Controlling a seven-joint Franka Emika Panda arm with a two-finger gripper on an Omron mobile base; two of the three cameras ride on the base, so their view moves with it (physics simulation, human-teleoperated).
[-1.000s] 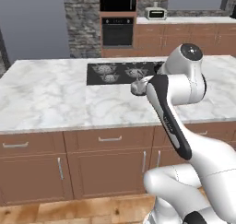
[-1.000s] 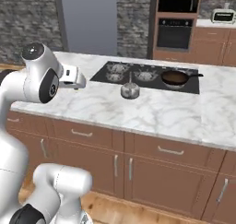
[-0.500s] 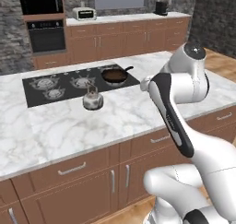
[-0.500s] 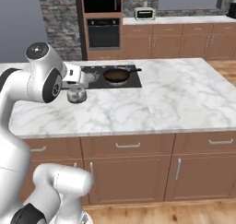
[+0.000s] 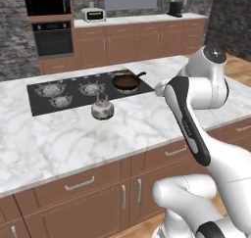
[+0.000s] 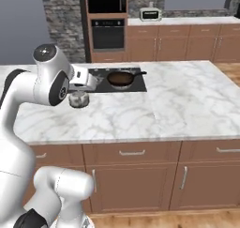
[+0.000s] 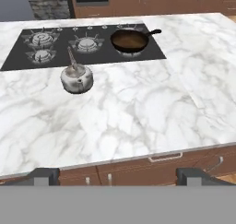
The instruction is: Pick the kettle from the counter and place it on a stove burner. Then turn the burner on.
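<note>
Your marble counter [image 7: 138, 112] carries the black cooktop [image 7: 27, 57] at its far left, a dark frying pan [image 7: 130, 40] on the rightmost burner. The kettle [image 7: 77, 78] stands on the marble just in front of the cooktop's near edge, touching no burner. Your gripper [image 7: 117, 174] hangs back over the counter's near edge, jaws spread fully wide and holding nothing, so the kettle lies ahead and to the left (handle arching front to back), with a free stove burner [image 7: 86, 44] just beyond it

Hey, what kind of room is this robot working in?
A rendered home kitchen: a marble counter with a black cooktop, a kettle beside it, and a wall oven behind.
</note>
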